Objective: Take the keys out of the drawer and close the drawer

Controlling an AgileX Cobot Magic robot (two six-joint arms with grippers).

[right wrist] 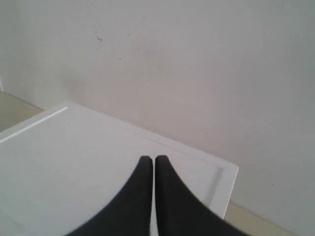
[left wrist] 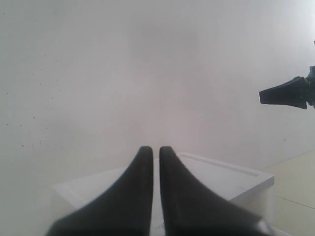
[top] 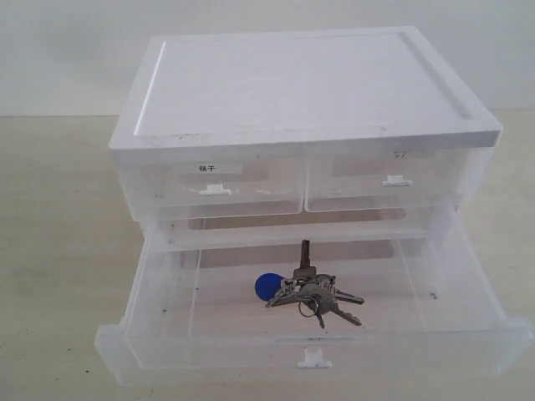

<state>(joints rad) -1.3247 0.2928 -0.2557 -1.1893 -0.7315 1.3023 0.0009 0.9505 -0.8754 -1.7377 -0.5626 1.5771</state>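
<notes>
The drawer (top: 217, 351) stands open, the keys (top: 311, 290) inside; left gripper (left wrist: 153, 150) and right gripper (right wrist: 150, 160) clenched, empty; right-hand label above unreadable.

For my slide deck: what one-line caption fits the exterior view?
Keys lie in the pulled-out lower drawer of a white-topped unit; no arm in view.
</notes>
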